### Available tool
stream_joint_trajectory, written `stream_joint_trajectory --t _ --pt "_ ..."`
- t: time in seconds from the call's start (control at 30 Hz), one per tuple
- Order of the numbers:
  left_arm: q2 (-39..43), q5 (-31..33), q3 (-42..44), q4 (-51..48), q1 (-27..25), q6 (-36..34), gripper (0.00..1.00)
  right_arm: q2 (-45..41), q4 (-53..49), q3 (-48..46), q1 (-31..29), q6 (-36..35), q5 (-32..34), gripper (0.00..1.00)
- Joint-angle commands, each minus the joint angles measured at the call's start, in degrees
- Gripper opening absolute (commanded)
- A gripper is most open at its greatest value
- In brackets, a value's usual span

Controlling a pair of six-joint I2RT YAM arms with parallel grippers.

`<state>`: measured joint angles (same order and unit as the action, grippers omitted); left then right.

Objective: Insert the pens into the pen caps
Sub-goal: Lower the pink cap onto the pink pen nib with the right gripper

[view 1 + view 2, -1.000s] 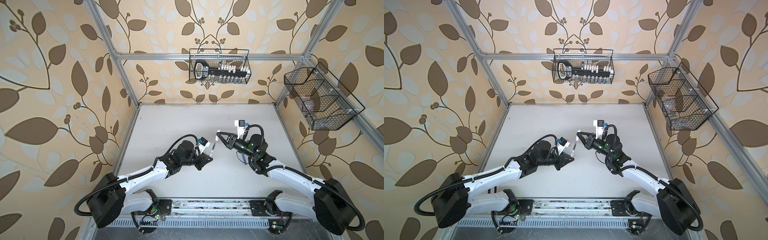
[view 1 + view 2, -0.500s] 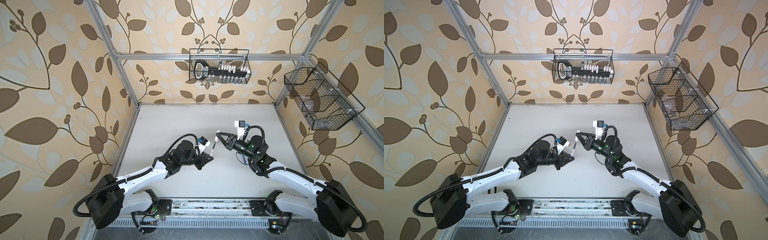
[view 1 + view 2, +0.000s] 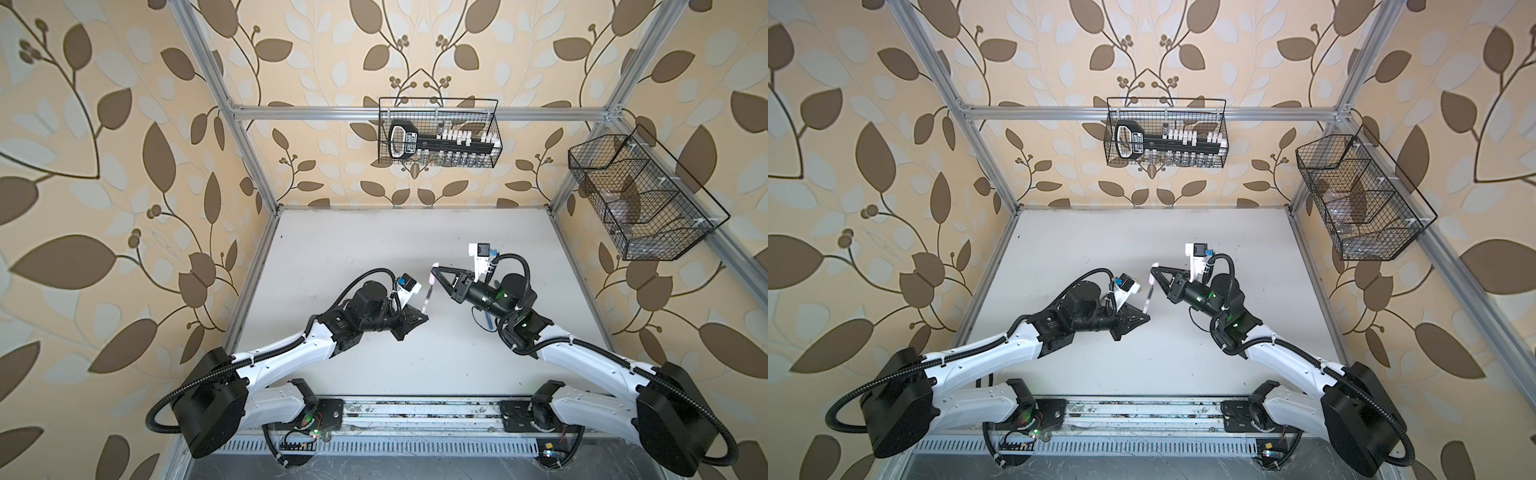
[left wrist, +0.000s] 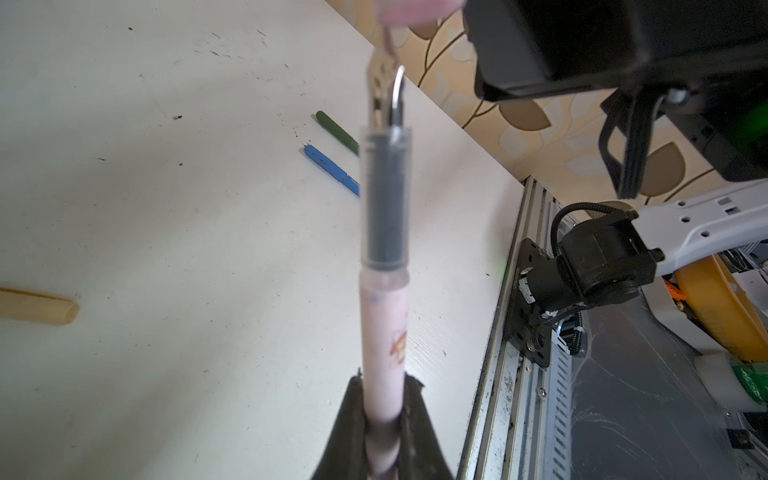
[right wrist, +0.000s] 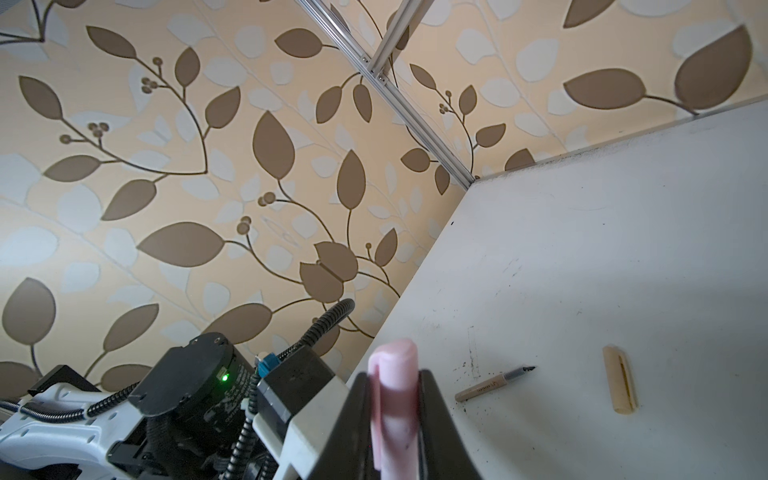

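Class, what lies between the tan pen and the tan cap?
Nothing: in the right wrist view, only bare table separates the tan pen from the tan cap.

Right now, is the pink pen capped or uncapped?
Uncapped: the pen shows its dark grip and nib bare, tip just at the mouth of the cap. Whether the tip is inside, cannot tell.

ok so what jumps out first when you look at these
The face-off in mid-air above the middle of the table: the left pincer grips a pink pen, its nib pointed at the pink cap clamped in the right pincer. Next, the wire basket on the back wall, holding a black-handled tool.
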<state>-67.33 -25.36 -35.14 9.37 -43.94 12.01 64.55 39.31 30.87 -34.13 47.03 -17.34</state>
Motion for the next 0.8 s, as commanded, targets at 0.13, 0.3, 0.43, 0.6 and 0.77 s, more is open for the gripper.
stream_joint_trajectory --t 0.13,0.3,0.43,0.6,0.77 --pt "1.3 -1.5 0.5 2.7 -0.4 0.0 0.04 -2.0 0.2 -1.1 -0.3 -0.8 1.8 0.19" --pt "1.5 -1.5 0.5 2.6 -0.4 -0.1 0.04 -1.3 0.1 -1.3 -0.4 -1.2 2.0 0.19" --pt "1.8 -1.5 0.6 2.6 -0.4 -0.1 0.04 -0.7 1.1 -1.7 -0.4 -0.8 2.1 0.19" --pt "2.4 -1.5 0.7 2.4 -0.4 -0.2 0.04 0.3 2.5 -2.5 -1.2 -0.4 2.5 0.19" --pt "2.5 -1.6 0.8 2.4 -0.4 -0.2 0.04 0.9 3.3 -2.4 -1.2 -0.3 2.7 0.18"
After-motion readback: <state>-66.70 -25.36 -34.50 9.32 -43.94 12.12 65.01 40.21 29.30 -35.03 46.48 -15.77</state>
